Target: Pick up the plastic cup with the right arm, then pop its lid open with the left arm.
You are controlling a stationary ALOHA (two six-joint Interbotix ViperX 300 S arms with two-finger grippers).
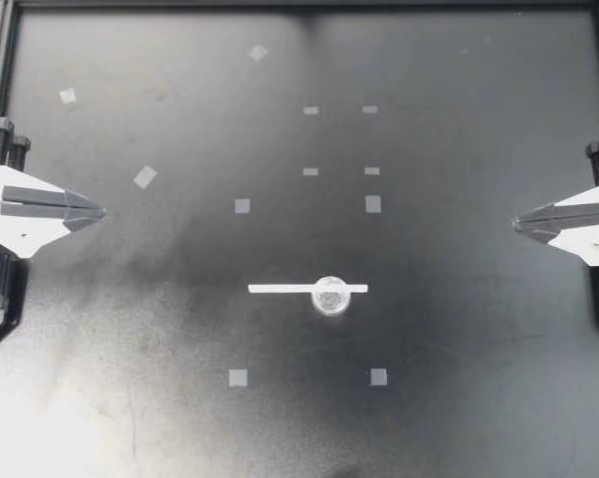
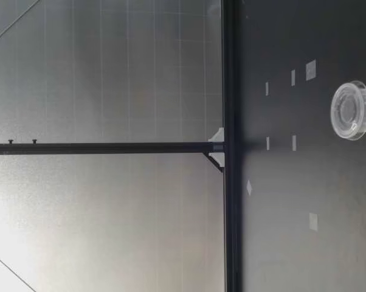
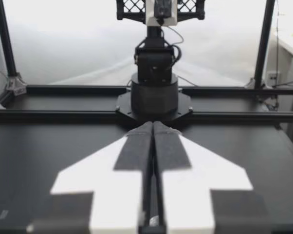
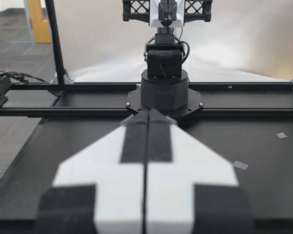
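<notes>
Sitting at opposite edges of the worktop (image 1: 180, 329), my left hand (image 1: 99, 211) and right hand (image 1: 516, 224) are each pressed fully closed on nothing. Their tips point inward, which leaves the middle open to the cameras. A clear cup (image 1: 330, 295) stands upright there, well apart from both, on the right part of a white strip (image 1: 280, 289) (likely a placement mark, like the tape squares (image 1: 238, 377) around it).

Upright clear cup (image 1: 330, 295) on white strip (image 1: 280, 289)
</notes>
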